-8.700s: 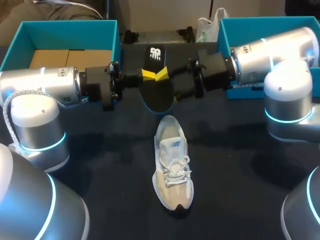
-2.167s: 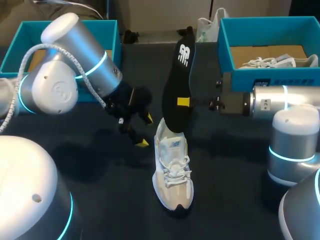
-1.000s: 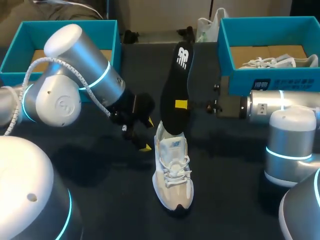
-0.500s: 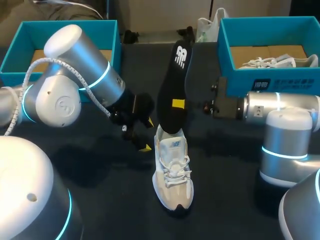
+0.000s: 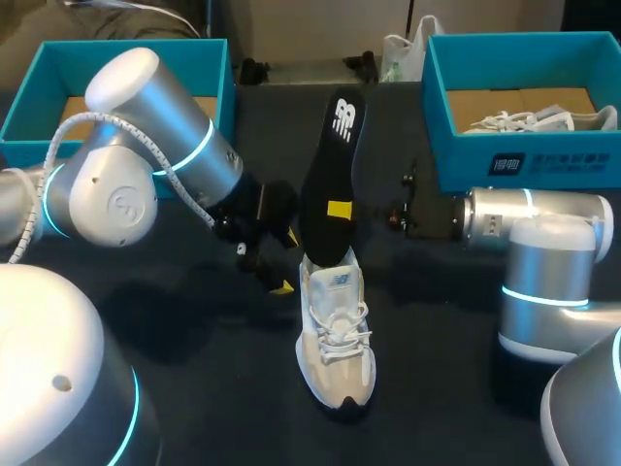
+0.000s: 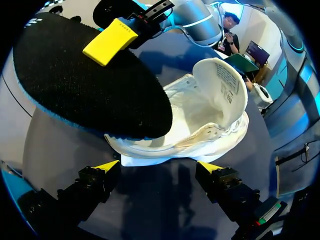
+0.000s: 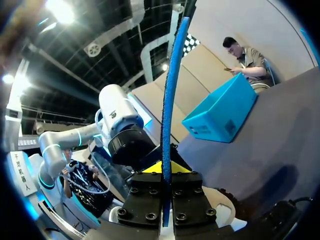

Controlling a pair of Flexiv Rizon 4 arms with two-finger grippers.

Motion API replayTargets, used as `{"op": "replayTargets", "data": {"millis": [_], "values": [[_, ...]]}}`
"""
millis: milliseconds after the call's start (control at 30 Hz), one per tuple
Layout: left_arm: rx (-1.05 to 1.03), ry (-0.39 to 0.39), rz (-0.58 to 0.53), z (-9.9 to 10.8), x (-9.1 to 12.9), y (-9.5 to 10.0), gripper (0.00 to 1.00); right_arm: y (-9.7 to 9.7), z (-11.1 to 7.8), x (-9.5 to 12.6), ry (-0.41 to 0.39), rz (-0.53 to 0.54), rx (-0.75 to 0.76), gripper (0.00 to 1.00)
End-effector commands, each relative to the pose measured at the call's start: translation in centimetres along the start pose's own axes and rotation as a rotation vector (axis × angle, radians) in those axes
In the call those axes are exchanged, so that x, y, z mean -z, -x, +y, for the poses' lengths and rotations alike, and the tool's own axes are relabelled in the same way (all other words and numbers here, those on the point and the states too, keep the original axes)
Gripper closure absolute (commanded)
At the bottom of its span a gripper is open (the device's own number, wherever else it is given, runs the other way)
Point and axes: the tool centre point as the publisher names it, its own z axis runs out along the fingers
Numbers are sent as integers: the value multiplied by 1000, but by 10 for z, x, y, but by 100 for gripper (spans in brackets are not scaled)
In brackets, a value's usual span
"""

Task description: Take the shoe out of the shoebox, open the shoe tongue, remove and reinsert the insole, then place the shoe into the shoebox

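Overhead: right gripper clamps the black insole upright, its lower end at the heel opening of the shoe, which lies on the worktop. Beside the heel, left gripper is spread. Left wrist — heel just ahead, nothing held. Right wrist — insole edge-on, pinched.

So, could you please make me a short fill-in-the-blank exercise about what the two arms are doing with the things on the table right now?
1. The jaws of the right arm are shut on the upright black ____.
2. Its lower end points into the opening of the light-coloured ____.
3. The jaws of the left arm stand ____, low near that thing's heel.

Missing words: insole; shoe; open.
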Motion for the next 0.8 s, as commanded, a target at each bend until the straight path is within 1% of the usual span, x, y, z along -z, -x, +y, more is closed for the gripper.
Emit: {"op": "replayTargets", "data": {"millis": [33,333,600,800], "values": [[0,0,-4,1,-1,-1,0,3,-1,2,1,11,7,100],[0,0,-4,1,-1,-1,0,0,-5,8,-16,47,28,100],[0,0,-4,1,-1,-1,0,5,-9,1,-42,70,39,100],[0,0,-4,1,-1,-1,0,8,-13,1,-39,78,40,100]]}}
